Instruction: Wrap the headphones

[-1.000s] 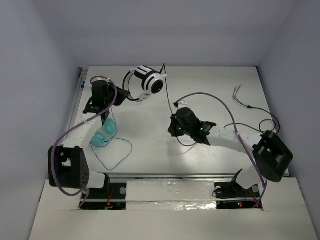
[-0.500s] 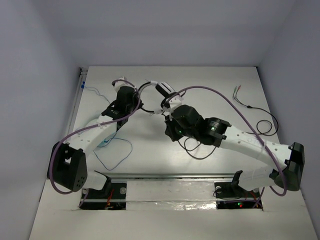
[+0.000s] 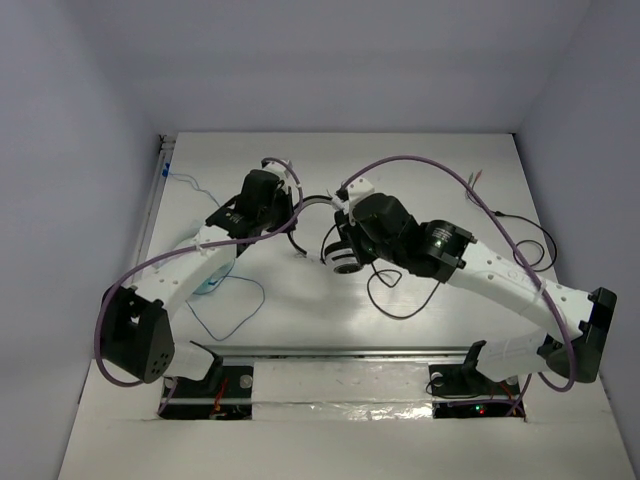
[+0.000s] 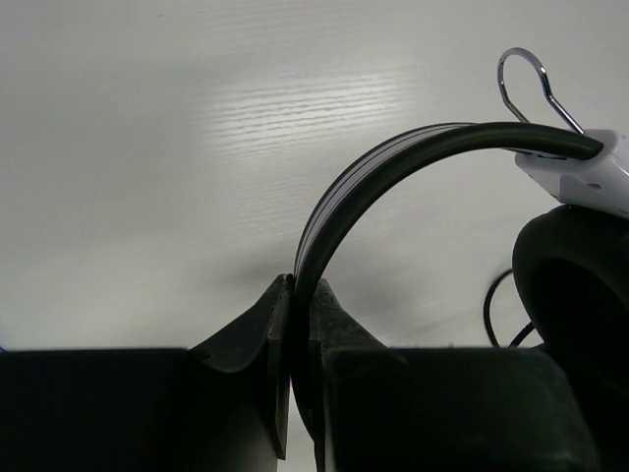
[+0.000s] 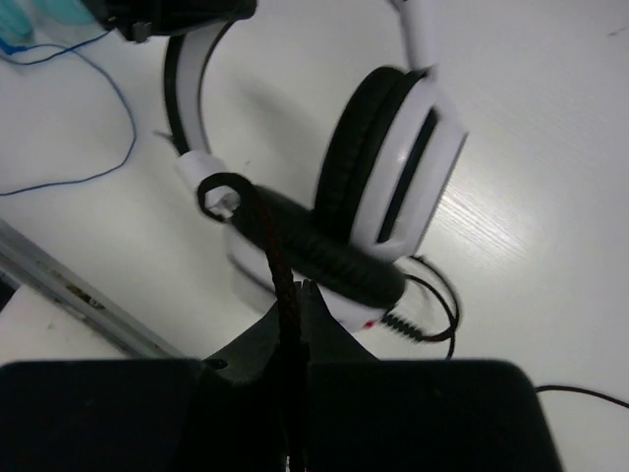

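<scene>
At far left, a small teal object [image 3: 208, 286] is being half covered by the left arm [image 3: 190, 262], and its thin blue cord [image 3: 236, 316] is being draped in a loose loop on the white tabletop [image 3: 420, 145]. Just right of it, near the middle of the tabletop, the headphones [image 5: 413, 167] are being held between the two arms. Whether they are being lifted clear of the surface cannot be told.

The headband [image 4: 393, 162] is being pinched edge-on by the left fingers [image 4: 248, 329], which are being pressed shut on it. From the left wrist, the band is being shown as a black arc with a pale stripe along its side. It is being met at its end by a white slider, with a silver wire loop [image 4: 526, 79] above and a black ear cushion [image 4: 575, 285] below.

From the right wrist, the two earcups [image 5: 383, 197] are being seen close together, with thick black cushions set in white frames with black slots. A small red mark is being shown beside the coiled strain relief [image 5: 398, 323]. Whether a brand is being carried cannot be told.

The braided black cable [image 5: 278, 261] is being grasped by the right fingers [image 5: 329, 334], clenched tight around it. Further right, more thin black cable is being draped slack under the right arm [image 3: 500, 275] and is being trailed towards the plugs [image 3: 474, 180] near the far right edge.
</scene>
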Robot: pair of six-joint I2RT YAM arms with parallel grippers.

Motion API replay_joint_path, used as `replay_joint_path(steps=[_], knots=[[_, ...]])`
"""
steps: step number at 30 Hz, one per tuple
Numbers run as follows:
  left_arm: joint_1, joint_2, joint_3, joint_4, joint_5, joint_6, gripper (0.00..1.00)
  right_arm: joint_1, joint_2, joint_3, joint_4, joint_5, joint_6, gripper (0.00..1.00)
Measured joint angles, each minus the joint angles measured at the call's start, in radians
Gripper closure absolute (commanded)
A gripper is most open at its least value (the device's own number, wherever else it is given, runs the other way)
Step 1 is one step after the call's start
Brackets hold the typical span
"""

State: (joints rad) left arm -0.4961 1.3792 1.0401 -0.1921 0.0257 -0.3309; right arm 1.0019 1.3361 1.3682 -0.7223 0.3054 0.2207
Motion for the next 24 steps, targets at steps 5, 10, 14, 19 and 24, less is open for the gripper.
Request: replay_joint_path(steps=[5, 10, 14, 19, 24], knots=[[0.0, 0.0, 0.044, -0.06, 0.098, 0.1, 1.0, -0.049, 0.001, 0.011, -0.004, 0.079, -0.024, 1.0], [0.0, 0.0, 0.054, -0.085, 0.169, 0.169, 1.0, -0.08, 0.023, 0.011, 0.008, 0.196, -0.047, 0.98], [0.0, 0.0, 0.053, -0.088, 0.225, 0.193, 1.0, -0.109, 0.054, 0.011, 0.051, 0.261, -0.06, 0.89], [0.0, 0.0, 0.053, -0.074, 0.297, 0.196, 1.0, -0.182, 0.059, -0.023, 0.13, 0.274, -0.058, 0.78], [0.014, -0.003, 0.053, -0.051, 0.349, 0.181, 1.0, -0.262, 0.047, -0.077, 0.216, 0.201, -0.026, 0.72]])
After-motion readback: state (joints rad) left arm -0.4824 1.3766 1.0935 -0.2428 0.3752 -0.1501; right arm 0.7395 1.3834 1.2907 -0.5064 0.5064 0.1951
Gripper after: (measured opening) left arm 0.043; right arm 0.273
